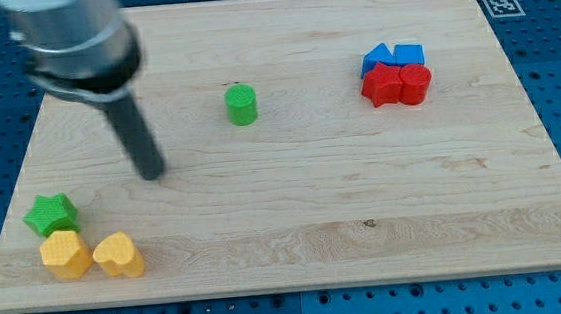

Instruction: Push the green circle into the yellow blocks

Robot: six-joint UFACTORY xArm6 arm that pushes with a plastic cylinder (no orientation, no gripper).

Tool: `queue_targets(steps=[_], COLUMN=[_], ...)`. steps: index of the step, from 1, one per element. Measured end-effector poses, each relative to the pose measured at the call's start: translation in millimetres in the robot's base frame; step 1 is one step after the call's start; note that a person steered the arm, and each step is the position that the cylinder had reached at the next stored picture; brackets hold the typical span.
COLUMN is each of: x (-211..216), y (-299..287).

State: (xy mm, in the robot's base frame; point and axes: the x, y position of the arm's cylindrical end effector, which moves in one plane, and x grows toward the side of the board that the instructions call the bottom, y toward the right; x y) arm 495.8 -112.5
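The green circle (pixel 241 104) stands on the wooden board a little left of the middle, near the view's top. Two yellow blocks lie at the view's bottom left: a yellow hexagon (pixel 65 254) and a yellow heart (pixel 119 255), side by side. My tip (pixel 151 173) rests on the board to the left of and below the green circle, well apart from it, and above and right of the yellow blocks.
A green star (pixel 50 213) sits just above the yellow hexagon, touching it. At the view's upper right a blue triangle (pixel 377 59), a blue cube (pixel 409 55), a red star (pixel 382 86) and a red cylinder (pixel 415 83) form a tight cluster.
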Motion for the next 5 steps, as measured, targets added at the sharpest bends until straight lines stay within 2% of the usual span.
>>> queue_targets(steps=[1, 2, 3, 4, 5], x=[0, -55, -105, -113, -92], y=[97, 136, 127, 75, 32])
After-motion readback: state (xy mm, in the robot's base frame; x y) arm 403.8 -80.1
